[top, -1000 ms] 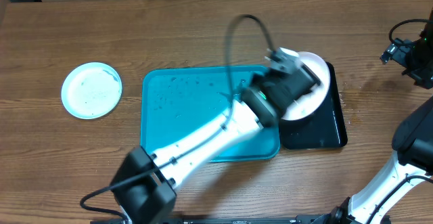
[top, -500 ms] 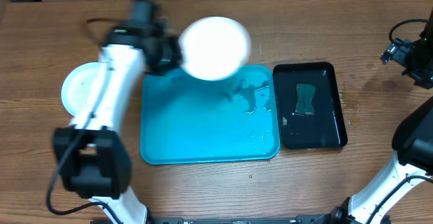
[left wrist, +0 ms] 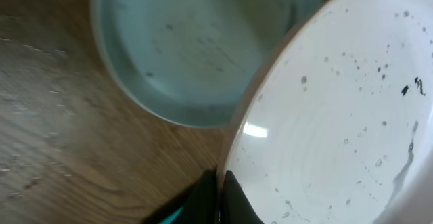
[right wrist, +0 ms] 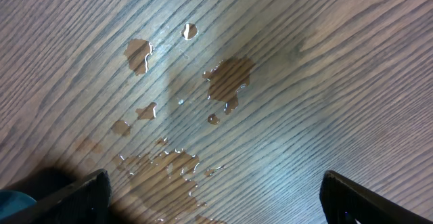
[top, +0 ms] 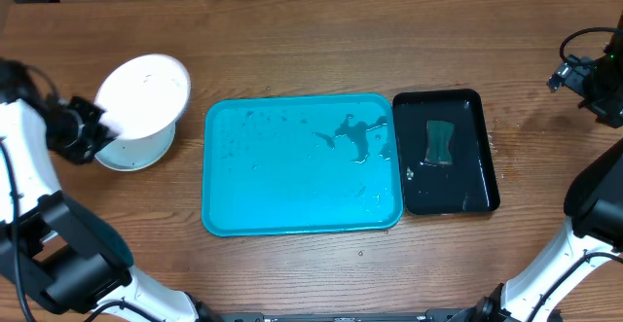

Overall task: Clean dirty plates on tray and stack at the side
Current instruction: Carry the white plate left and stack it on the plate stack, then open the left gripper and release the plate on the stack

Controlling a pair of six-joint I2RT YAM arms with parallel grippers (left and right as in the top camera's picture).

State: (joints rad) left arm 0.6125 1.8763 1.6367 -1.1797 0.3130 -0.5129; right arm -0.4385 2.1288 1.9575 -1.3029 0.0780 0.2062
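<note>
My left gripper [top: 94, 127] is shut on the rim of the white plate [top: 146, 93]. It holds that plate tilted just above the light blue plate [top: 136, 155], which lies on the wood at the far left. In the left wrist view the black fingers [left wrist: 233, 200] pinch the wet, speckled white plate [left wrist: 338, 116], with the blue plate [left wrist: 203, 48] below. The turquoise tray [top: 292, 220] holds only water drops. My right gripper [right wrist: 216, 197] stands wide open above bare wet wood at the far right, with nothing between its fingers.
A black tray [top: 477, 196] sits right of the turquoise tray, with a green sponge [top: 440, 142] in it. Water puddles [right wrist: 226, 78] lie on the wood under the right gripper. The right arm [top: 594, 205] stands along the right edge.
The left arm has swung from the black tray across the turquoise tray to the far left, carrying the white plate over the light blue plate. The right arm has not moved.
</note>
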